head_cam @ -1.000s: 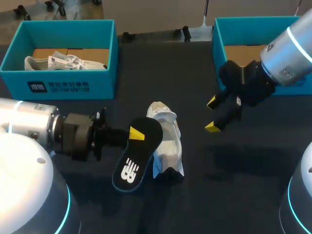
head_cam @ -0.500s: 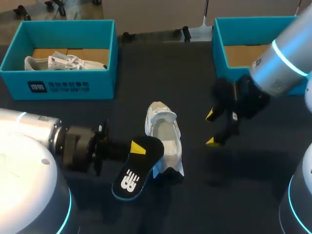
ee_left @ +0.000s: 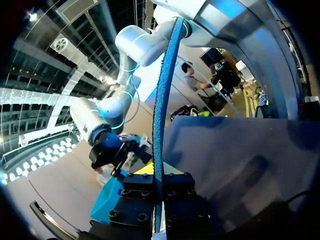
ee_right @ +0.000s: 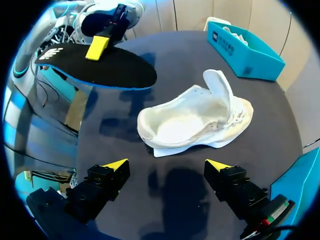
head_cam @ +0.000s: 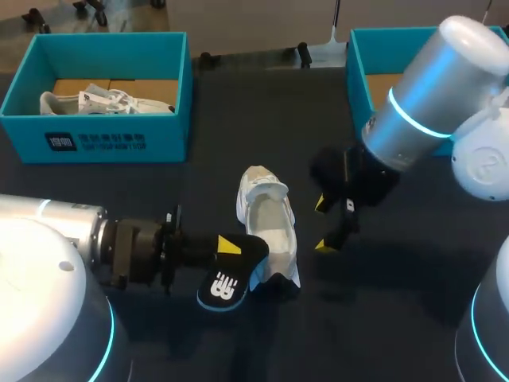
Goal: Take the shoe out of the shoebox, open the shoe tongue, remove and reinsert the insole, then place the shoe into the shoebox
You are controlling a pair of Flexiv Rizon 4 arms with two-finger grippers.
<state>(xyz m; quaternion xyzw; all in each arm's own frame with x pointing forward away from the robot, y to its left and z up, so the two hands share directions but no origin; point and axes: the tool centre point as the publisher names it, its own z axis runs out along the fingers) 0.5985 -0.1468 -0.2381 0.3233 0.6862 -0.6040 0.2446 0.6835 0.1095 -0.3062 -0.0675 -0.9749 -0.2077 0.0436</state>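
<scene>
A white shoe (head_cam: 269,231) lies on the dark table with its tongue pulled up and its inside bare; the right wrist view shows this shoe (ee_right: 195,120) just ahead of the open fingers. My left gripper (head_cam: 227,247) is shut on a black insole (head_cam: 231,274) with a blue rim, held above the table at the shoe's left. In the left wrist view the insole (ee_left: 162,100) stands edge-on between the left gripper's (ee_left: 159,180) fingers. My right gripper (head_cam: 324,224) hangs open to the right of the shoe, holding nothing, its yellow tips wide apart in its own view (ee_right: 166,165).
A teal shoebox (head_cam: 103,135) at the back left holds another white shoe (head_cam: 103,101). A second teal shoebox (head_cam: 358,64) stands at the back right, behind my right arm. Bare table lies in front of the shoe.
My right arm has swung left and come closer to the shoe, gripper still open. My left gripper has lowered the insole and turned it beside the shoe.
</scene>
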